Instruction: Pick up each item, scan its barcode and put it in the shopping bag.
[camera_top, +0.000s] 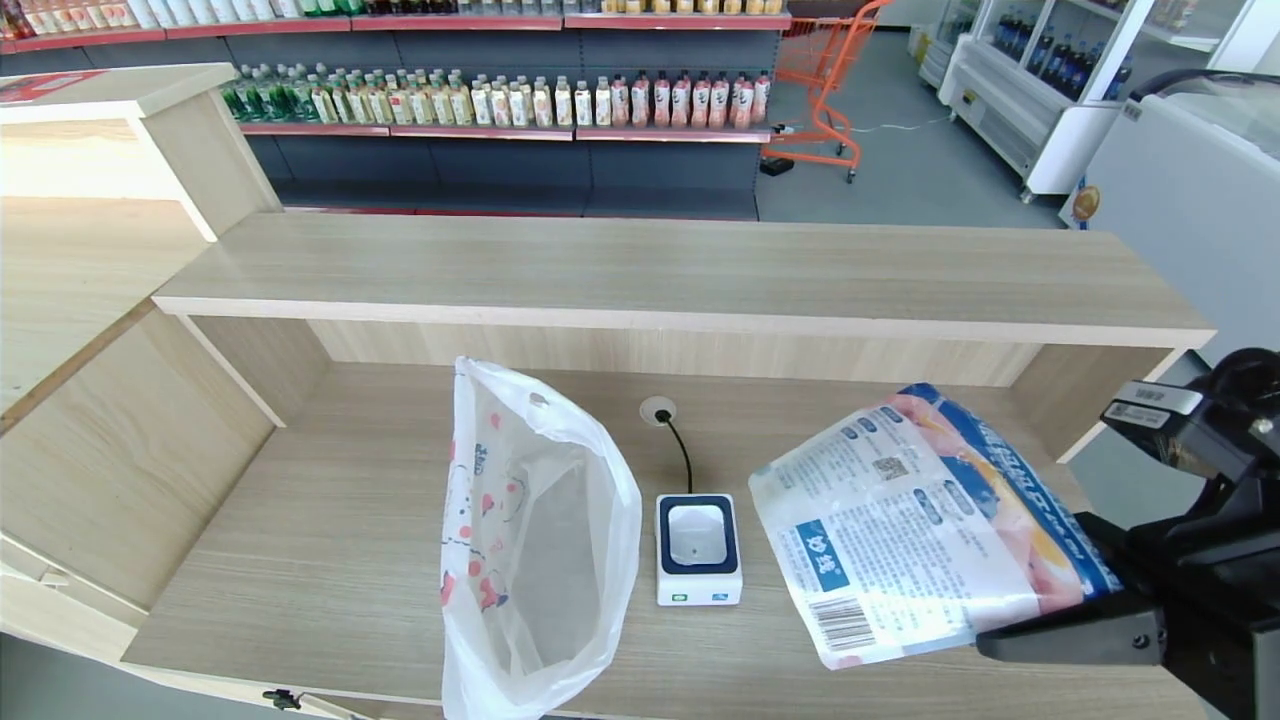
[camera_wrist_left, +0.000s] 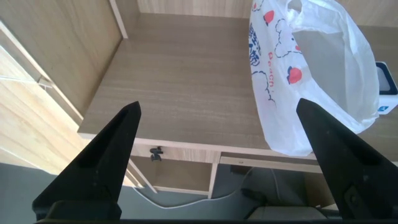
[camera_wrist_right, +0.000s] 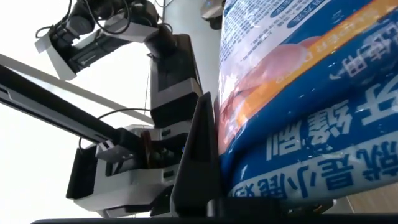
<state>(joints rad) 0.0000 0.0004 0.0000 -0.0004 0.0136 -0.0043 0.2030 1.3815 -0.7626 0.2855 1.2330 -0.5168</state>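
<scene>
Package (camera_top: 920, 520) was gripped at its right edge by the right tool (camera_top: 1050, 590) and held over the table (camera_top: 330, 540), just right of the scanner (camera_top: 698, 548). Shopping bag (camera_top: 535, 540) was stood left of the scanner. Left tool (camera_wrist_left: 219, 106) was held open near the bag.

Shop: drink shelves (camera_top: 500, 100) (checkout counter (camera_top: 680, 270)).

**Checkout desk: positions**

Desk (camera_top: 330, 560): bag (camera_top: 540, 540) stands left of centre, near the front edge. Scanner (camera_top: 698, 548) sits just right of the bag. Cable (camera_top: 680, 445) runs from the scanner back to a hole (camera_top: 658, 410) in the desk. Packet (camera_top: 920, 520) is right of the scanner, above the desk, held in the right end effector (camera_top: 1060, 590). Shelves (camera_top: 500, 100) stand behind the desk.
</scene>
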